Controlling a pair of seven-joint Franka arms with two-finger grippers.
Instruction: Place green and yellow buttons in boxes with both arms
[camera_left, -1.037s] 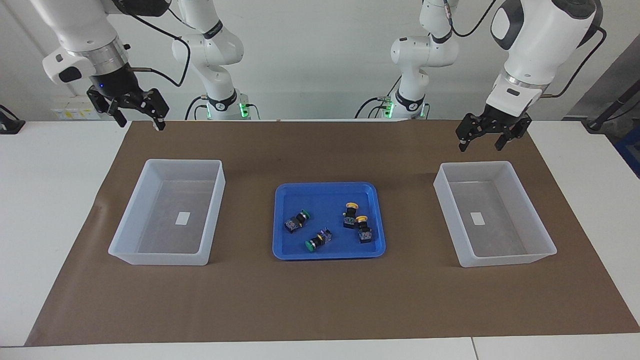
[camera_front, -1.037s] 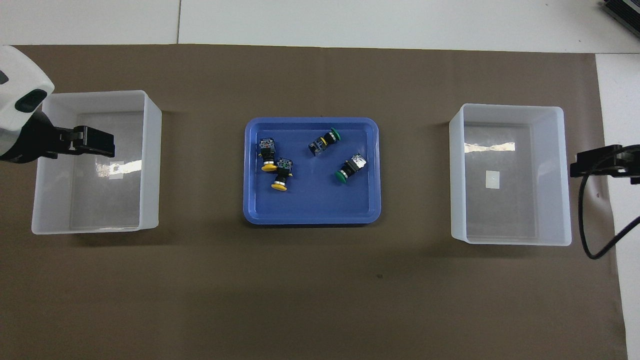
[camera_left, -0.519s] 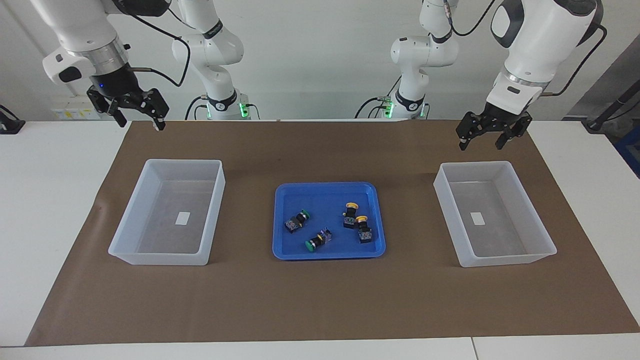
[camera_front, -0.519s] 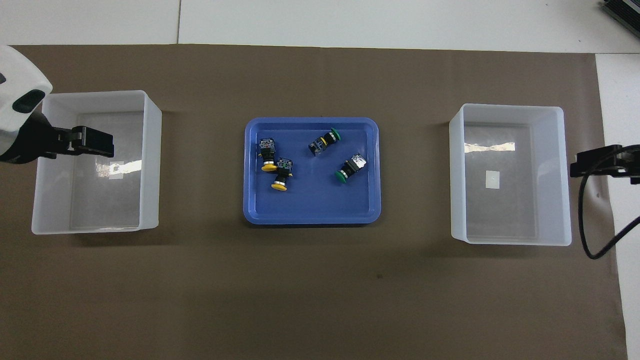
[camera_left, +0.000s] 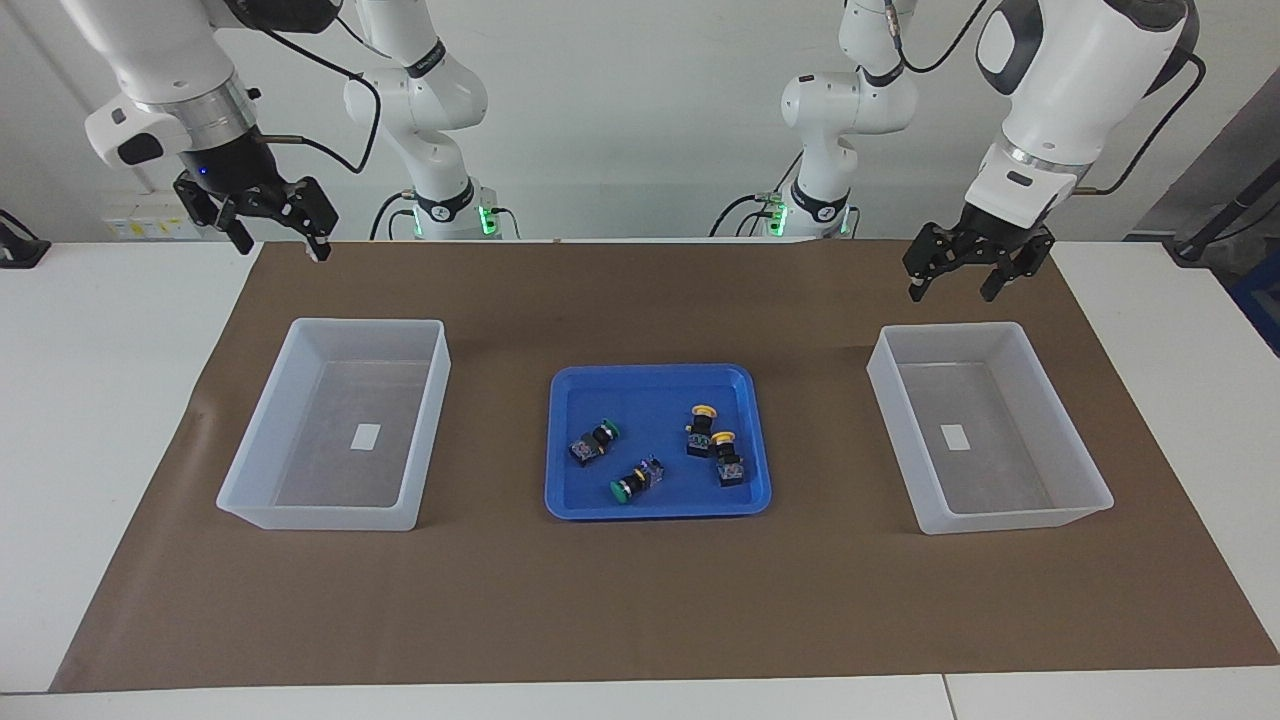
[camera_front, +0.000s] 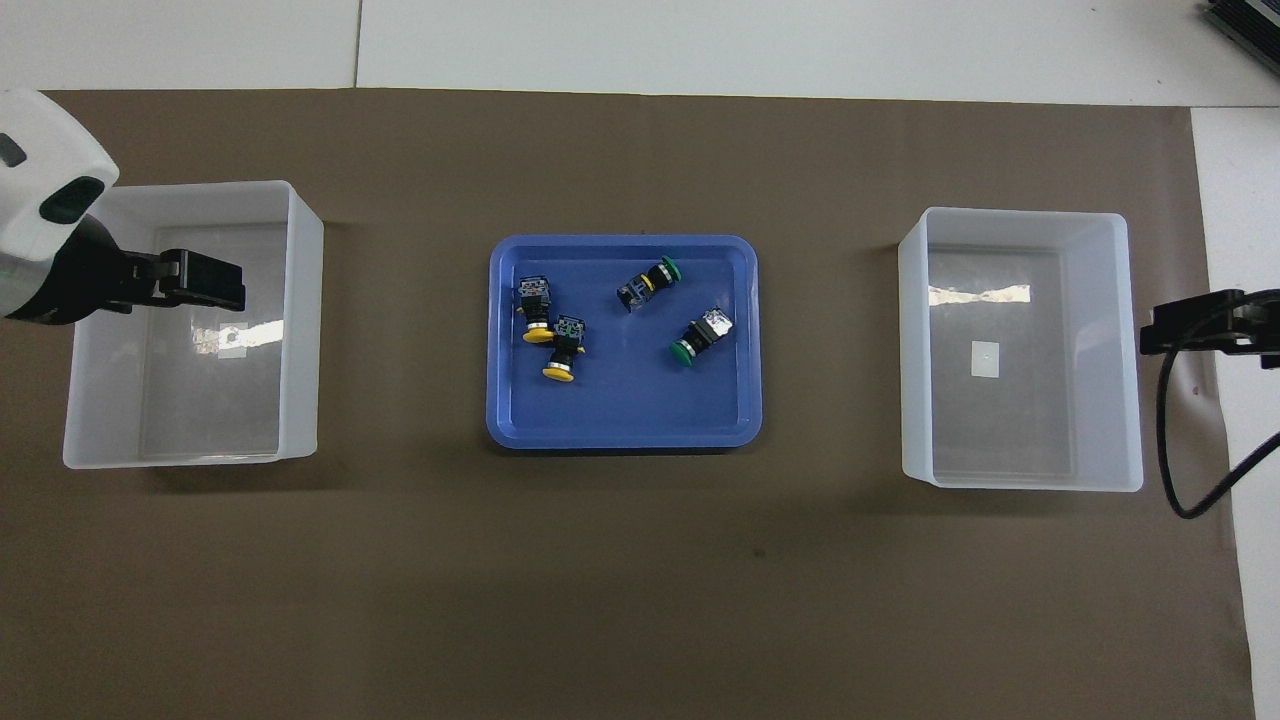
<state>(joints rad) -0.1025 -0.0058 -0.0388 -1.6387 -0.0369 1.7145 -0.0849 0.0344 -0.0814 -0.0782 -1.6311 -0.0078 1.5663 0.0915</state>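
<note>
Two green buttons (camera_left: 597, 440) (camera_left: 633, 482) and two yellow buttons (camera_left: 700, 425) (camera_left: 727, 458) lie in the blue tray; the overhead view shows the green ones (camera_front: 650, 282) (camera_front: 698, 338) and the yellow ones (camera_front: 535, 310) (camera_front: 565, 350). A translucent white box (camera_left: 330, 515) (camera_front: 915, 350) stands at the right arm's end, another box (camera_left: 1010, 522) (camera_front: 300, 330) at the left arm's end. Both hold only a small label. My left gripper (camera_left: 951, 290) (camera_front: 225, 285) hangs open above its box. My right gripper (camera_left: 280, 250) (camera_front: 1160, 330) waits open, raised over the mat beside its box's outer wall.
The shallow blue tray (camera_left: 655, 505) (camera_front: 620, 430) sits mid-table between the boxes on a brown mat (camera_left: 640, 600). White tabletop (camera_left: 90, 400) borders the mat. A black cable (camera_front: 1185, 500) hangs from the right arm past the mat's edge.
The left gripper has shifted slightly toward the tray. The right arm and the buttons have not moved.
</note>
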